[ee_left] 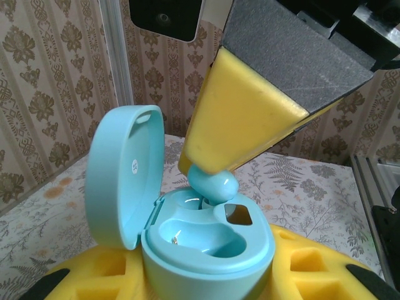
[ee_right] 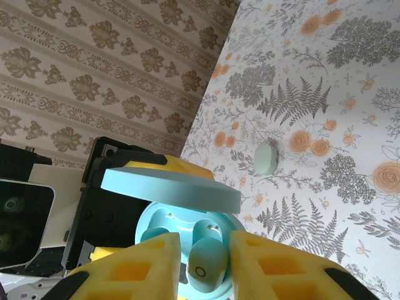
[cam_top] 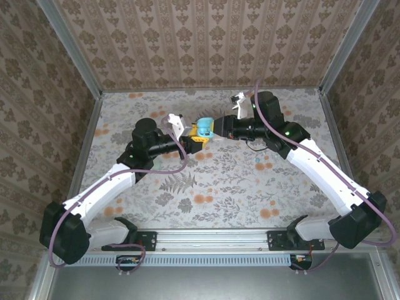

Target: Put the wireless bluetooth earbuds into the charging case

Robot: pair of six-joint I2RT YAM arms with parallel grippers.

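Above case [ee_left: 206, 275], R tool [ee_right: 205, 262] pinches earbud [ee_left: 212, 184].

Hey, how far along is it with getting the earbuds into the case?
Done: the case is open and gripped by the left hand. In hand: the right hand holds one earbud at the case, not seated yet. Left: seat it, then fetch the second earbud lying on the table.
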